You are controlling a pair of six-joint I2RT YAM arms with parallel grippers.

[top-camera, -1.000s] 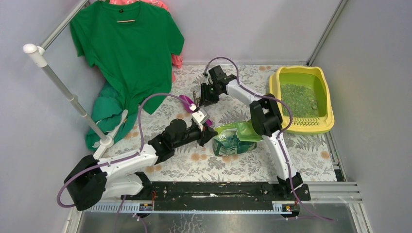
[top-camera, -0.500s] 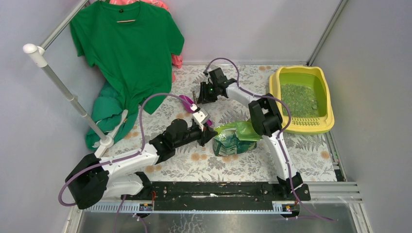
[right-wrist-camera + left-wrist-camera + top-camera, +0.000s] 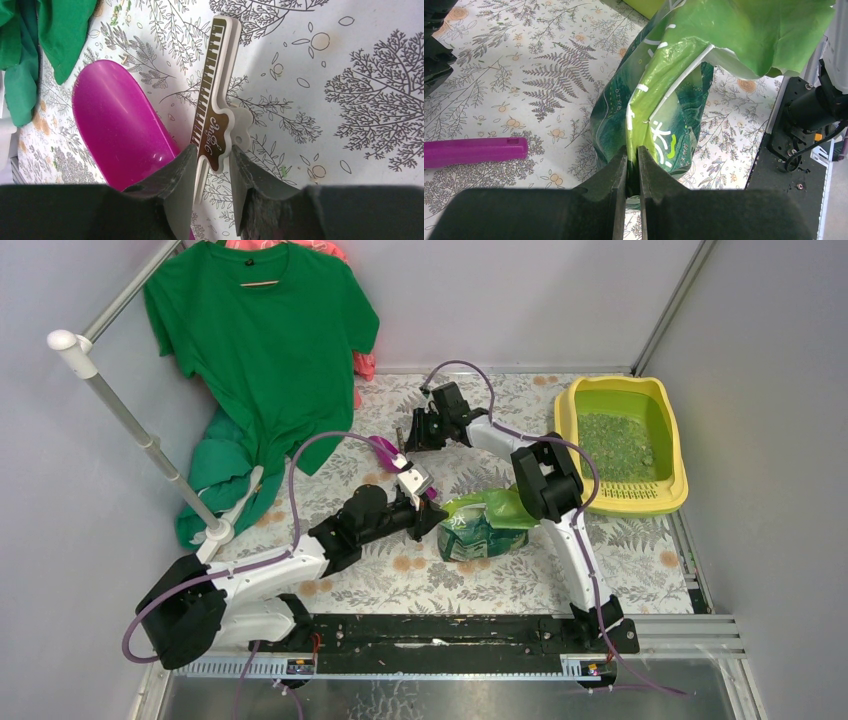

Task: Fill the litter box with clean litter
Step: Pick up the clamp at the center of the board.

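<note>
Where the left gripper (image 3: pixel 632 150) closes, we see its two dark fingers pressed almost together on a fold of the green bag (image 3: pixel 664 95), pinching the glossy film at the bag's near side. The bag sits slumped on the fern-printed tablecloth (image 3: pixel 499 65), with its open top flopping over above the grip. To the left in that wrist view lies the handle of the purple scoop (image 3: pixel 474 150), flat on the cloth and apart from the bag.

The right gripper (image 3: pixel 212 156) is closing on a cream and brown bag clip (image 3: pixel 216 95) printed like piano keys. Its fingers sit on either side of the clip's lower end, and the rest of the clip sticks out beyond the fingertips. The scoop's bowl shows just left of the clip. We cannot tell whether the clip touches the cloth.

From overhead, we find the right arm bent back toward the far middle of the table, while the left arm stretches across to the bag near the centre. The litter box (image 3: pixel 625 502) stands at the far right corner, well apart from both grippers. The clean litter (image 3: pixel 612 445) lies as a grainy layer across its floor. A green T-shirt (image 3: pixel 260 350) hangs at the far left.
</note>
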